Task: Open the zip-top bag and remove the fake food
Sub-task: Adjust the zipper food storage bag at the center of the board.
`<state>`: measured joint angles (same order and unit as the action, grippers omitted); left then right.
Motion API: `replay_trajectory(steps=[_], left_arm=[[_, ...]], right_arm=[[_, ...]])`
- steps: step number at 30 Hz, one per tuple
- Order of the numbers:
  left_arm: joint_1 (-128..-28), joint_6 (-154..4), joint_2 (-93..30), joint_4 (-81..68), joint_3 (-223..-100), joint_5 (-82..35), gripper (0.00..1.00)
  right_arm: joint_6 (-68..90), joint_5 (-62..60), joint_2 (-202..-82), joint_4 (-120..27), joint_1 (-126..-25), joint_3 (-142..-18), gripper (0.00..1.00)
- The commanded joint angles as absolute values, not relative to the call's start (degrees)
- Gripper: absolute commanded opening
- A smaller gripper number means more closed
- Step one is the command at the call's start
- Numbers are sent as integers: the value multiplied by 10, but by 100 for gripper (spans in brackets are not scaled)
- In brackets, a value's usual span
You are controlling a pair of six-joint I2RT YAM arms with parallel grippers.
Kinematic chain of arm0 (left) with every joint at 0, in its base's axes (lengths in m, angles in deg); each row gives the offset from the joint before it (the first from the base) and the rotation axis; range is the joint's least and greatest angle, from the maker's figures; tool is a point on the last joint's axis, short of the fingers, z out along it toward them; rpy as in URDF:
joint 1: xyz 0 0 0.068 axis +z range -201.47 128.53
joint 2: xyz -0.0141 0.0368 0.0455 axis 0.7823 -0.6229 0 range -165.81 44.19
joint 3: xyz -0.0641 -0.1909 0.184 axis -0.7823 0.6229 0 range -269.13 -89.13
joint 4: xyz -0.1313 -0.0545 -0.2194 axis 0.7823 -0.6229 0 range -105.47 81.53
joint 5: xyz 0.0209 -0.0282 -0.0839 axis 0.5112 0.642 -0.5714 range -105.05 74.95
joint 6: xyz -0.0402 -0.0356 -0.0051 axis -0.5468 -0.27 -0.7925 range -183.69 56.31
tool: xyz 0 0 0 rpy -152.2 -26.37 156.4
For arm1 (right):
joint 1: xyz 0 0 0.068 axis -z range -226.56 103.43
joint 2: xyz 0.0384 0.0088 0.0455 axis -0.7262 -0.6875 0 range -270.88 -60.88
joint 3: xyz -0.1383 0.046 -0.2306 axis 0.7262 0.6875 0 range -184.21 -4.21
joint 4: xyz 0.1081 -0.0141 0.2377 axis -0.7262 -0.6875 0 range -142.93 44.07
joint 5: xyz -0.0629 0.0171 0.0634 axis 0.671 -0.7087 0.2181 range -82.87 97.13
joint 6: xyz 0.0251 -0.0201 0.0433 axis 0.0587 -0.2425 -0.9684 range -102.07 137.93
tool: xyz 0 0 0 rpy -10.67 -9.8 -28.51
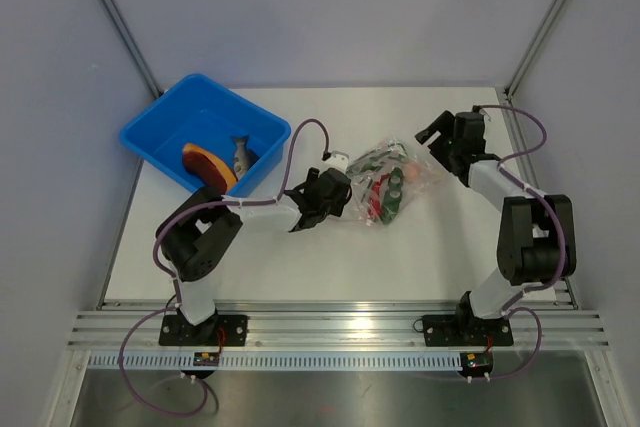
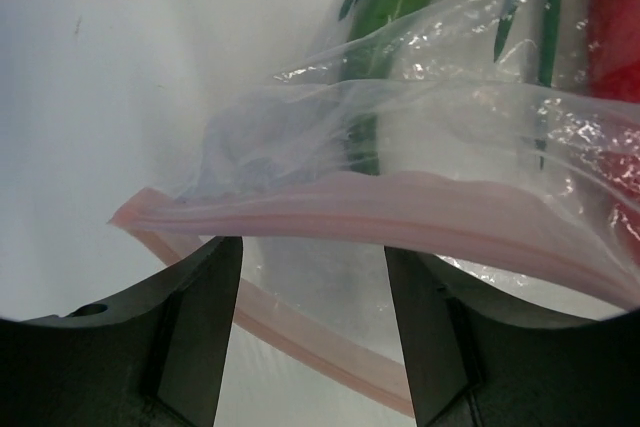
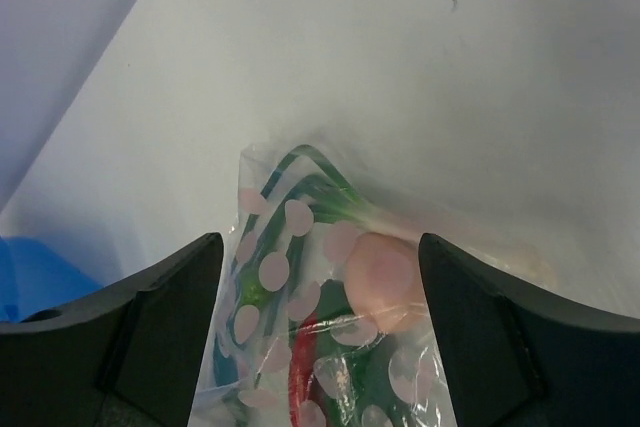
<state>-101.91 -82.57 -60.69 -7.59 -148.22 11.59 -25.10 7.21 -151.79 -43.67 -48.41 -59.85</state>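
Zip-top bag (image 1: 388, 182) holding fake food (image 3: 385, 282), left hand (image 2: 312, 252) wide at zip strip (image 2: 400, 202) — right hand (image 3: 320, 252) wide at opp. end

Both arms are reached toward the middle of the frame, jaws parted.
The left arm (image 1: 200, 237) is folded at lower left and its forearm is stretched rightward, the left gripper (image 1: 340, 190) being carried at centre frame with its fingers (image 2: 205, 317) held apart. The right arm (image 1: 530, 232) is bent at the right edge, the right gripper (image 1: 432, 133) being pointed leftward at upper right, spread wide.
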Motion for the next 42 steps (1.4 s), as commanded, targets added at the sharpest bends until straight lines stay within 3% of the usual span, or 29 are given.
replay_trajectory(steps=[1,12,19,23,25,26,28,42], left_arm=[[-1002,-843,-583,-56,-1480,96,62],[-973,-820,-569,-50,-1471,103,62],[-942,-830,-546,-29,-1448,53,62],[-940,-824,-541,-22,-1442,34,62],[-940,-816,-540,-13,-1438,22,64],[-940,-813,-539,-8,-1434,17,64],[-940,-806,-531,14,-1425,5,66],[-944,-744,-542,133,-1386,-46,68]], right_arm=[[-175,29,-1577,-423,-493,-635,87],[-127,36,-1679,-439,-526,-693,84],[-124,39,-1692,-451,-532,-698,66],[-126,28,-1705,-456,-532,-704,43],[-127,21,-1706,-456,-532,-703,26],[-128,20,-1705,-455,-532,-699,12],[-132,19,-1698,-452,-532,-693,1],[-140,20,-1599,-443,-540,-647,0]])
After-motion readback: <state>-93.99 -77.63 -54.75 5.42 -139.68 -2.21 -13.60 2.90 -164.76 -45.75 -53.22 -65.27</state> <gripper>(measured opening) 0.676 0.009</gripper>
